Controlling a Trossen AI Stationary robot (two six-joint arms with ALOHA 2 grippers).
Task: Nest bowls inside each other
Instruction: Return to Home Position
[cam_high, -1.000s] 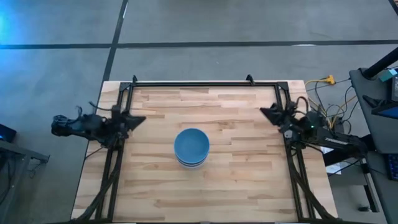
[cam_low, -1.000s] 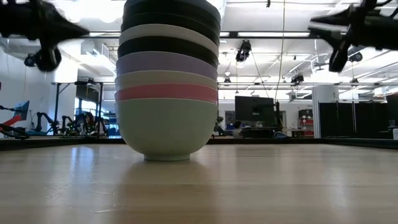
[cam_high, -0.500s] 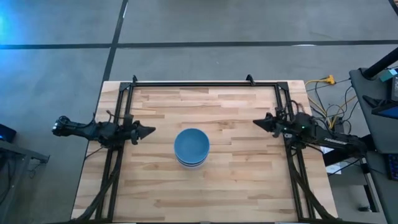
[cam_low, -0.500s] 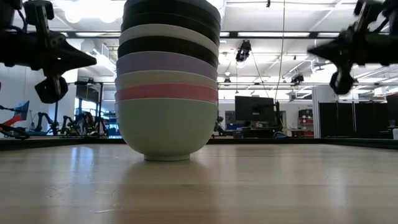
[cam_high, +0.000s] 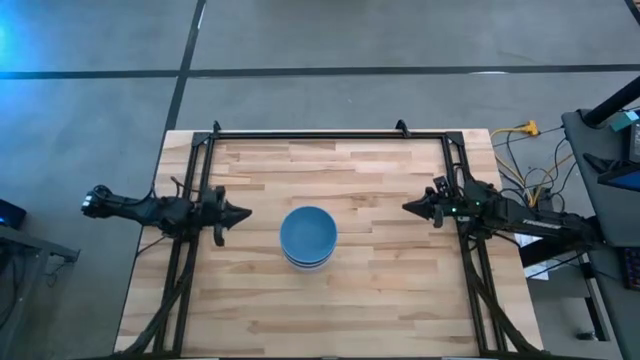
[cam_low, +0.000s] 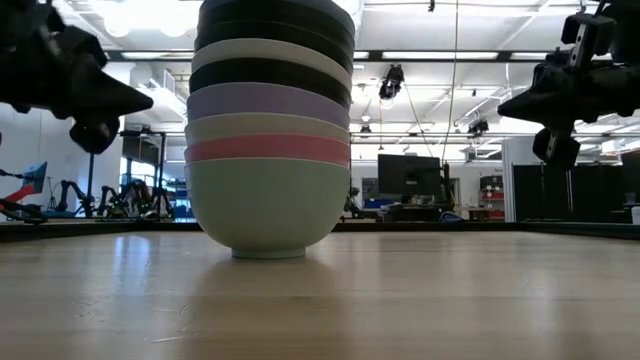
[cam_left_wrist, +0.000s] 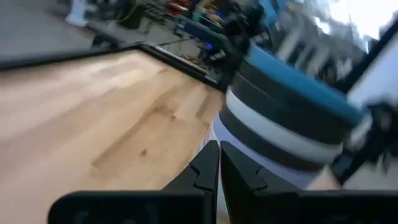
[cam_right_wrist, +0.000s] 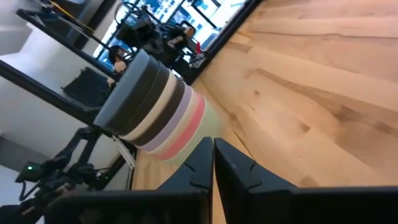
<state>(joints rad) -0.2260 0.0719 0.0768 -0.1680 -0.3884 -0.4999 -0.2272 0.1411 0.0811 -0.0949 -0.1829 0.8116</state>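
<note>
Bowl stack (cam_low: 268, 120): one nested tower, blue bowl (cam_high: 308, 232) on top and mint green bowl (cam_low: 266, 205) at the base, standing between both end effectors and touching neither.
Left end effector (cam_high: 243, 212): fingers pressed together, empty, tip aimed at the stack.
Right end effector (cam_high: 406, 207): fingers pressed together, empty, pointing at the stack from the opposite side.
Tabletop (cam_high: 380, 290): light wood, beneath both.

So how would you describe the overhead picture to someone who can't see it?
A stack of bowls, blue on top, sits in the middle of a wooden table. The left gripper and right gripper, both shut, point at it from either side, touching nothing.
</note>
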